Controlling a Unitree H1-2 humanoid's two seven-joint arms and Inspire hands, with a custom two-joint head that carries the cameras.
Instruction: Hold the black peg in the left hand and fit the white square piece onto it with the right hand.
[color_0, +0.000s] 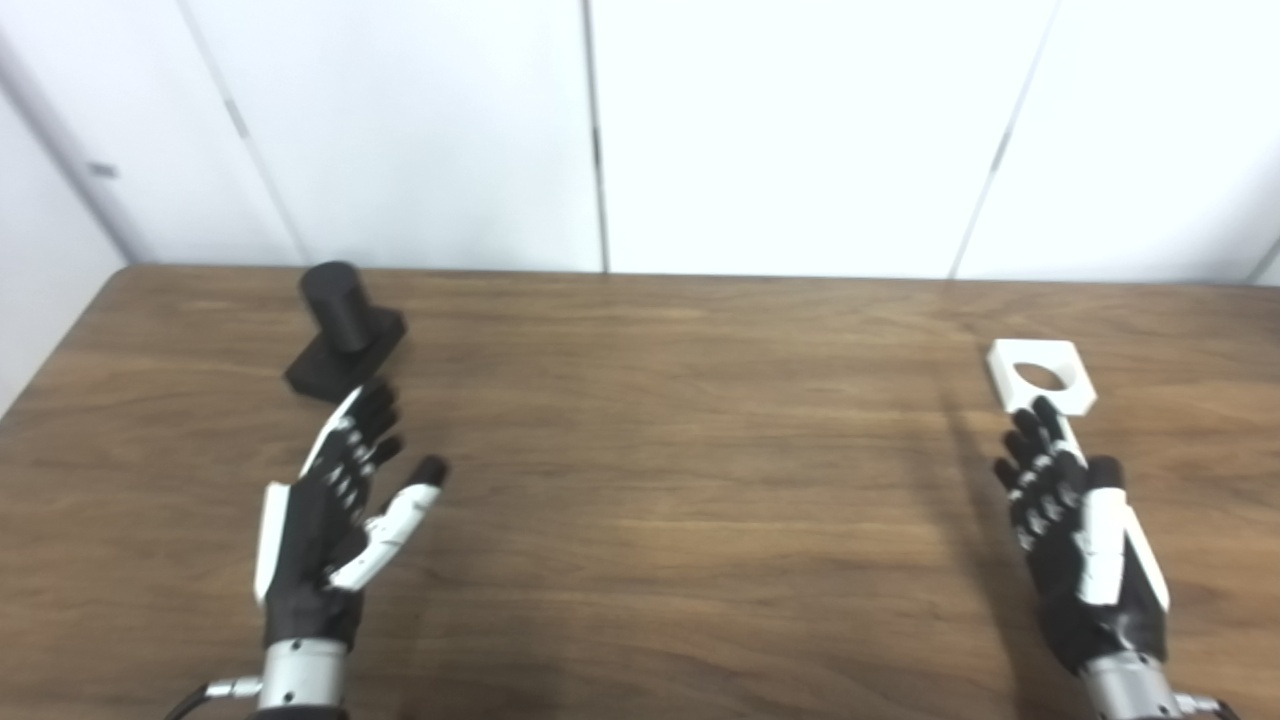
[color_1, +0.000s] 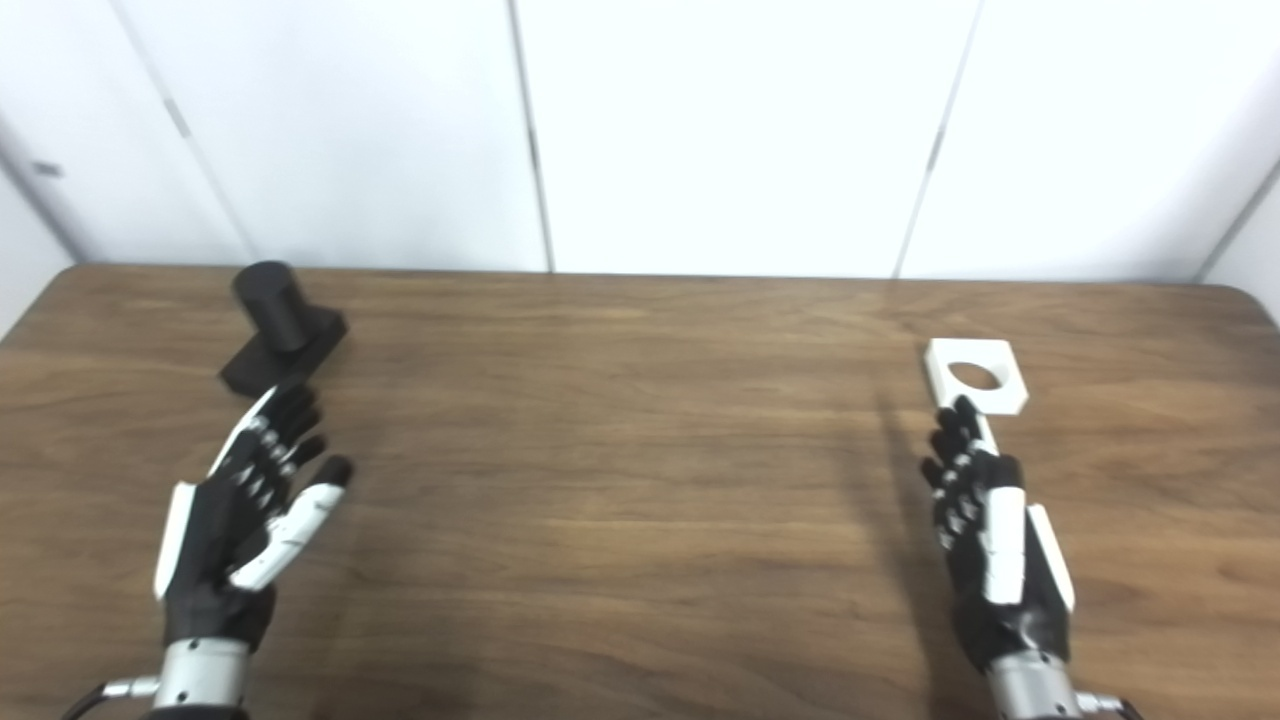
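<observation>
- Brown wood grain covered the table (color_0: 640, 480), which filled the lower two thirds of the frame; white wall panels (color_0: 800, 130) stood behind it across the top.
- At upper left of the table sat the peg (color_0: 336, 305), a black upright cylinder on a black flat base (color_0: 345, 362), resting on the wood and held by nothing.
- At right of the frame, slightly lower, lay the square (color_0: 1040, 376), white, flat on the table, with a round hole through its middle.
- Left hand (color_0: 335, 510) came up from the bottom left, palm turned inward, fingers (color_0: 370, 425) stretched and slightly apart, thumb (color_0: 405, 510) angled out to the right; it grasped nothing. Its fingertips lay just below the base, and whether they touched it could not be told.
- Right hand (color_0: 1075, 530) came up from the bottom right, fingers (color_0: 1040, 440) extended and thumb alongside, empty. Its fingertips reached the lower edge of the square; contact could not be judged.
- Both pieces lay well apart, with bare wood between them.
</observation>
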